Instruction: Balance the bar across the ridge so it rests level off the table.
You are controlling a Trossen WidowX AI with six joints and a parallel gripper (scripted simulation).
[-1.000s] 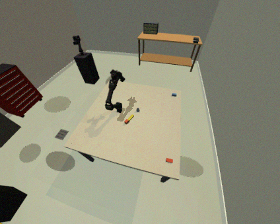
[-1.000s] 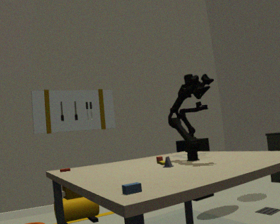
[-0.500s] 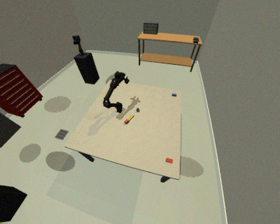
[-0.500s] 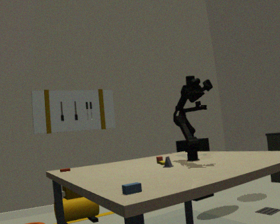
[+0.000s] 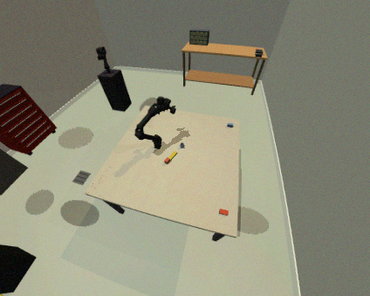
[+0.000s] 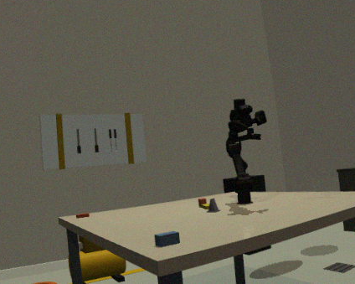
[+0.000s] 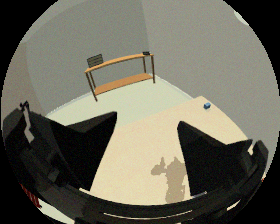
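Observation:
The yellow bar (image 5: pixel 173 155) (image 6: pixel 204 206) lies on the table, with a red block (image 5: pixel 167 160) (image 6: pixel 202 201) at one end. The grey ridge (image 5: pixel 182 146) (image 6: pixel 213 206) stands on the table beside the bar, apart from it, with nothing on top. My gripper (image 5: pixel 173 109) (image 6: pixel 260 117) (image 7: pixel 148 120) is open and empty, high above the table and well away from bar and ridge. The wrist view shows both dark fingers spread apart; the bar and the ridge are not seen there.
A blue block (image 5: pixel 230 125) (image 6: pixel 167 239) (image 7: pixel 207 106) lies near one table corner and another red block (image 5: pixel 223 212) (image 6: pixel 83 215) near another. An orange shelf (image 5: pixel 223 49) (image 7: pixel 120 61) stands beyond the table. A second arm on a black pedestal (image 5: pixel 115 91) stands off the table.

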